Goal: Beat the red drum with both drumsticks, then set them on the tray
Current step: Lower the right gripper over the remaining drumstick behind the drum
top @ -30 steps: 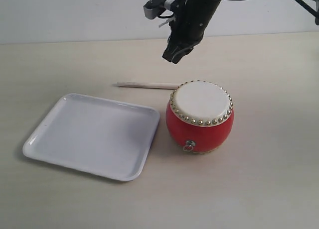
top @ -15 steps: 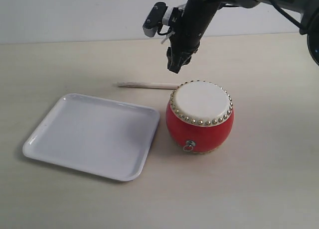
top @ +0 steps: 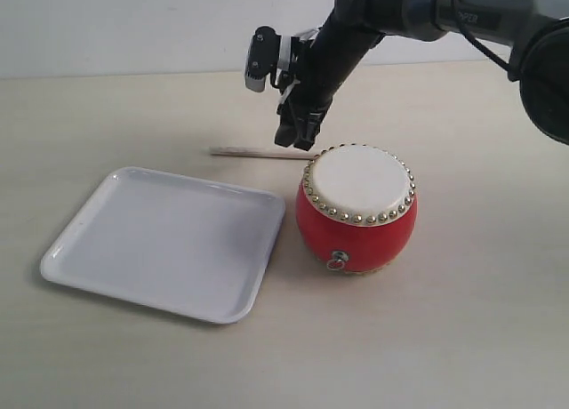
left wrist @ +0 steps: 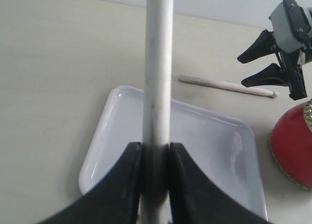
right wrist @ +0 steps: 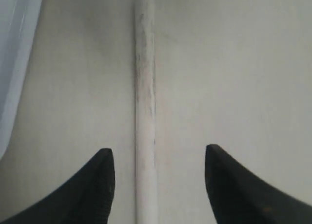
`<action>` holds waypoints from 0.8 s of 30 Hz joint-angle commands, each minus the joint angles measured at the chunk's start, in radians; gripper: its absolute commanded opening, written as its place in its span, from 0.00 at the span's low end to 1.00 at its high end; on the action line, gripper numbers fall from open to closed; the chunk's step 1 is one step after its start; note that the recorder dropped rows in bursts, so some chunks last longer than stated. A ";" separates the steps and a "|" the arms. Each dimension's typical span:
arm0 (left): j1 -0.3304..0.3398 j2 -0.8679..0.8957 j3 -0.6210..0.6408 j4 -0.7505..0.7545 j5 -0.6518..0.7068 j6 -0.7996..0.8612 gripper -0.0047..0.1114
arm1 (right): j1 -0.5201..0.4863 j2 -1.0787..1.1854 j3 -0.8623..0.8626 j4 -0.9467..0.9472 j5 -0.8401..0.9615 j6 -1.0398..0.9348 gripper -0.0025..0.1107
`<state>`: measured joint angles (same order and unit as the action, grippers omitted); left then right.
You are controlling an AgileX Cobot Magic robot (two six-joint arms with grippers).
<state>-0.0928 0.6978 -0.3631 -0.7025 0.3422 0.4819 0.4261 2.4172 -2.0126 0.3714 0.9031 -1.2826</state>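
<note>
Pale beige tabletop (top: pixel 462 338), plain light wall (top: pixel 133 27) behind. The free drumstick (top: pixel 253 151) lay flat on the table just behind the red drum (top: pixel 356 236), near the tray (top: pixel 169 240). Right gripper (top: pixel 296 142) hung over it, jaws apart, straddling the shaft, contact not evident. Judged: descend straight, keep the shaft centred, close clear of the drum's studs. Left gripper (left wrist: pixel 156 156) was clamped on the second drumstick (left wrist: pixel 158 63), off to the side of the tray.
</note>
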 commanded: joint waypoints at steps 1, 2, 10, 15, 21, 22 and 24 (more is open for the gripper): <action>0.000 0.002 0.003 0.004 -0.019 -0.004 0.04 | 0.022 0.026 -0.007 0.043 -0.038 -0.034 0.50; -0.002 0.002 0.003 0.004 -0.024 -0.004 0.04 | 0.035 0.033 -0.007 0.058 -0.064 -0.032 0.50; -0.002 0.002 0.003 0.004 -0.024 -0.004 0.04 | 0.045 0.042 -0.007 0.038 -0.088 -0.023 0.50; -0.002 0.002 0.003 0.004 -0.024 -0.004 0.04 | 0.045 0.048 -0.007 -0.036 -0.061 -0.024 0.50; -0.002 0.002 0.003 0.006 -0.024 -0.004 0.04 | 0.032 0.054 -0.007 -0.065 -0.077 -0.024 0.50; -0.002 0.002 0.003 0.006 -0.024 -0.004 0.04 | 0.032 0.057 -0.007 -0.065 -0.082 -0.024 0.50; -0.002 0.002 0.003 0.006 -0.024 -0.004 0.04 | 0.032 0.071 -0.007 -0.063 -0.082 -0.024 0.50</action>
<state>-0.0928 0.6978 -0.3631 -0.6986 0.3355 0.4819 0.4646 2.4700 -2.0126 0.3119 0.8304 -1.3046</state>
